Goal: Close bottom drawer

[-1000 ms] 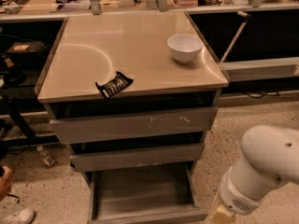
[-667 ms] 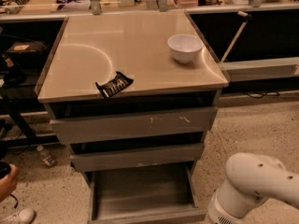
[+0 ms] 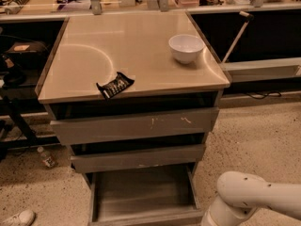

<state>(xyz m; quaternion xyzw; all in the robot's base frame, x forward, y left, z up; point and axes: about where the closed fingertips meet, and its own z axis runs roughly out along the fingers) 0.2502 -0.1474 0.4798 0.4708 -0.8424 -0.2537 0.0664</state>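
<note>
The plain grey metal bottom drawer (image 3: 141, 192), lowest of three, sticks out wide open, with speckled floor (image 3: 254, 140) free on its right by the white arm (image 3: 256, 199), whose gripper is hidden below the edge, so I cannot tell its hold.

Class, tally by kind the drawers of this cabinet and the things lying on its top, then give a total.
Drawers: 3 (top drawer, middle drawer, bottom drawer, which is pulled out)
Bowls: 1 (white bowl)
Packets: 1 (black packet)
Total: 5
The gripper is out of view, past the lower edge beneath the robot arm at lower right.
</note>
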